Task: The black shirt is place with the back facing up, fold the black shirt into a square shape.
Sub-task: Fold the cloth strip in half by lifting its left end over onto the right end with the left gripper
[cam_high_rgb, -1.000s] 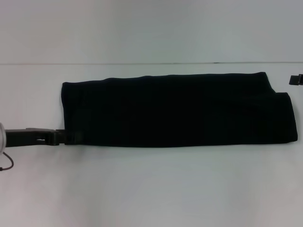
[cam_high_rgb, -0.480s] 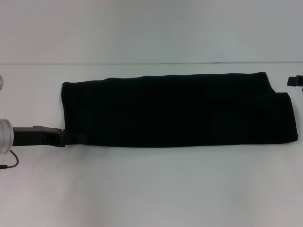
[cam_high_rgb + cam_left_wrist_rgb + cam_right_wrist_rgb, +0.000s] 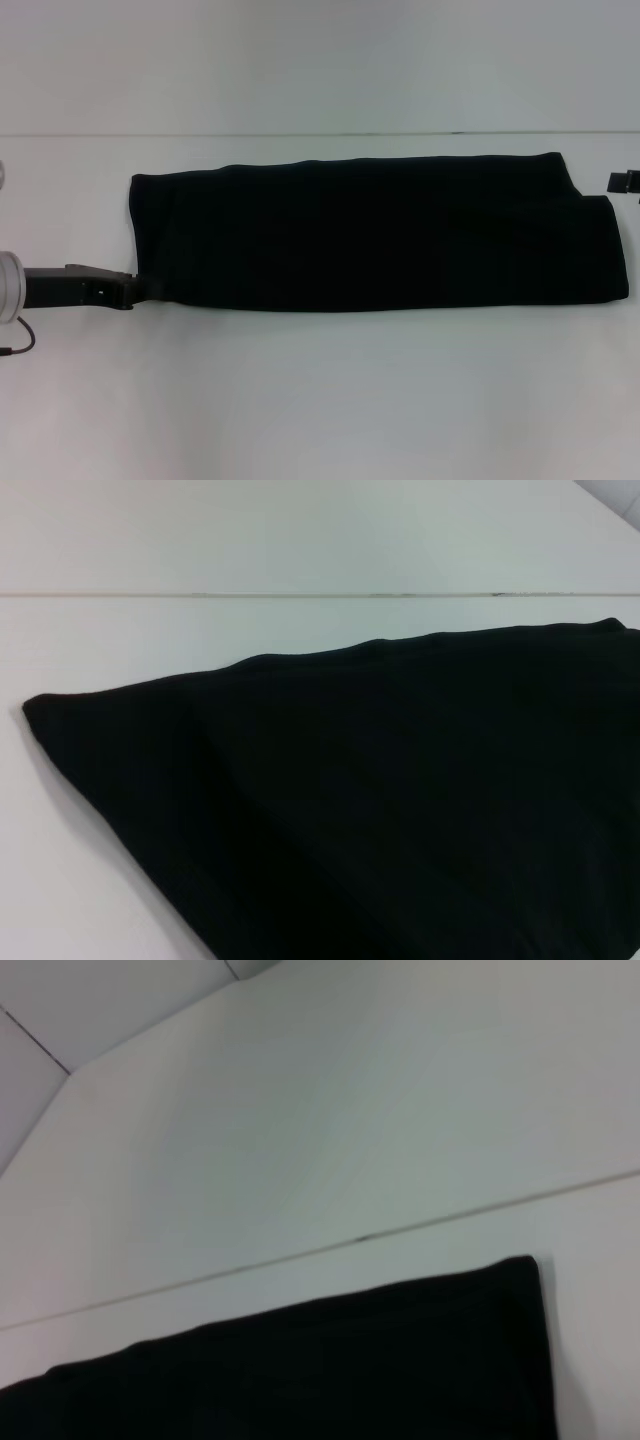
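The black shirt (image 3: 380, 235) lies flat on the white table (image 3: 320, 400), folded into a long band running left to right. My left gripper (image 3: 140, 290) reaches in low from the left and meets the shirt's near left corner. Only a small part of my right gripper (image 3: 624, 181) shows at the right edge of the head view, just beyond the shirt's far right corner and apart from it. The left wrist view looks along the black shirt (image 3: 400, 800) from its left end. In the right wrist view, one corner of the black shirt (image 3: 350, 1370) shows.
A thin seam (image 3: 320, 133) crosses the table behind the shirt. Bare white surface lies in front of the shirt and behind it.
My left gripper has barely moved at the shirt's corner and is now closing there. The right gripper drifted a little down and to the left. The shirt has not moved.
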